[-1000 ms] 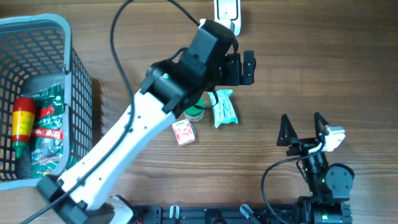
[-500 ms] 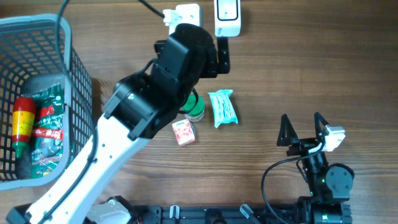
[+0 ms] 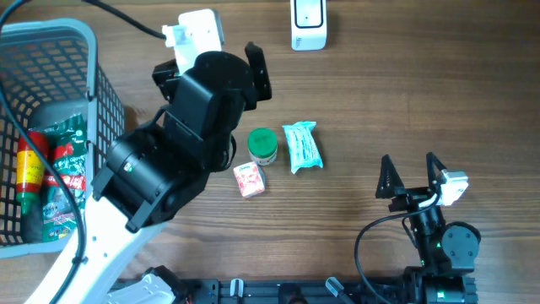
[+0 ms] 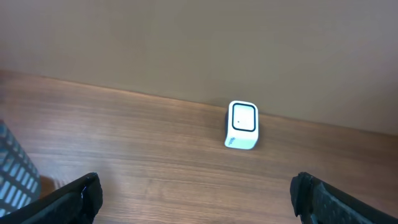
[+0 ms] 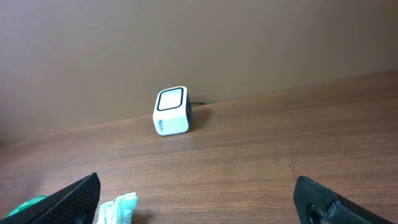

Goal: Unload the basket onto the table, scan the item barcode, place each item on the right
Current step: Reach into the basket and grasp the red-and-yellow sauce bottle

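Left arm [image 3: 152, 177]: reaches diagonally from the near-left corner, wrist beside the basket [image 3: 51, 32]; left gripper [image 4: 196, 193] spread wide, holding nothing.
Right arm [image 3: 443, 241]: folded at the near edge; right gripper [image 3: 410, 165] released, aimed toward the scanner [image 3: 307, 25].
Items: green-lidded jar [image 3: 262, 145], teal packet [image 3: 302, 147] and small box [image 3: 249, 179] lie together mid-table [image 3: 422, 84].
Hidden: left arm covers the basket's right wall; barcodes too small to make out.

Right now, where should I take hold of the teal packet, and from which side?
Probably from above, across the narrow middle of the teal packet: it lies flat, long axis pointing toward the scanner. The green-lidded jar stands close on its left, so the right gripper, on the open side, looks safer.
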You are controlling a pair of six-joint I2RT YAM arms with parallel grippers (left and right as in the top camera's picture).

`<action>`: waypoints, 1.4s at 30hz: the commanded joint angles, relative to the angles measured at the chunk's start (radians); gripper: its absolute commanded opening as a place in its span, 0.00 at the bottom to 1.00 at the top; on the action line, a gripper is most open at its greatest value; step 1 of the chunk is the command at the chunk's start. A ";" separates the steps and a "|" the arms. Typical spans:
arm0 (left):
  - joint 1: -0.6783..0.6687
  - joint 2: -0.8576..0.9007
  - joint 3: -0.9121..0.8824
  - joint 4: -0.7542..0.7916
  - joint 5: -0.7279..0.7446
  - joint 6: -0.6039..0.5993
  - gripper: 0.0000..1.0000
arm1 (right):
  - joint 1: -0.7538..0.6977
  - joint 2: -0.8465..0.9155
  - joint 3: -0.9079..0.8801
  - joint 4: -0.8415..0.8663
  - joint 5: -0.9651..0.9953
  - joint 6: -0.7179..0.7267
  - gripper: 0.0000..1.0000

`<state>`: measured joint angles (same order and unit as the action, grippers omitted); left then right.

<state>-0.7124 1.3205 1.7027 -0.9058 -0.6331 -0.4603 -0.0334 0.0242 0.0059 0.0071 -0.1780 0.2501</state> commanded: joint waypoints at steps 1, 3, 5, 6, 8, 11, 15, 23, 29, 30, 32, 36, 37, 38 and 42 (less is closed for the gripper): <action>-0.003 -0.014 0.009 0.000 -0.070 0.012 1.00 | 0.008 0.000 0.000 0.005 0.014 0.014 1.00; -0.003 -0.021 0.009 0.007 -0.135 0.012 1.00 | 0.008 0.000 0.000 0.005 0.014 0.014 1.00; 0.003 -0.038 0.010 0.011 -0.179 0.013 1.00 | 0.008 0.000 0.000 0.005 0.014 0.014 1.00; 0.017 -0.047 0.013 0.011 -0.180 0.018 1.00 | 0.008 0.000 0.000 0.005 0.014 0.014 1.00; 0.079 -0.071 0.013 0.006 -0.180 0.035 1.00 | 0.008 0.000 0.000 0.005 0.014 0.014 1.00; 0.286 -0.103 0.013 -0.043 -0.131 -0.050 1.00 | 0.008 0.000 0.000 0.005 0.014 0.014 1.00; 0.628 -0.123 0.013 -0.164 0.026 -0.248 1.00 | 0.008 0.000 0.000 0.005 0.014 0.014 1.00; 1.128 0.001 0.012 -0.285 0.246 -0.602 1.00 | 0.008 0.000 0.000 0.005 0.014 0.014 1.00; 1.206 0.213 0.012 -0.198 0.246 -0.022 0.78 | 0.008 0.000 0.000 0.005 0.014 0.014 1.00; 1.206 0.232 0.012 -0.197 0.247 0.019 0.78 | 0.008 0.000 0.000 0.005 0.014 0.014 1.00; 1.206 0.289 0.004 -0.172 0.248 0.149 0.79 | 0.008 0.000 0.000 0.005 0.014 0.014 1.00; 1.214 0.357 -0.043 -0.139 0.328 0.480 0.85 | 0.008 0.000 0.000 0.005 0.014 0.014 1.00; 1.225 0.374 -0.065 -0.126 0.364 0.537 0.86 | 0.008 0.000 0.000 0.005 0.014 0.014 1.00; 1.244 0.393 -0.093 -0.113 0.381 0.601 0.87 | 0.008 0.000 0.000 0.005 0.014 0.014 1.00; 1.304 0.432 -0.181 -0.104 0.378 0.842 1.00 | 0.008 0.000 0.000 0.005 0.014 0.014 0.99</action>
<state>0.5392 1.7134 1.5921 -1.0206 -0.2852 0.0982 -0.0334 0.0242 0.0059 0.0071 -0.1780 0.2501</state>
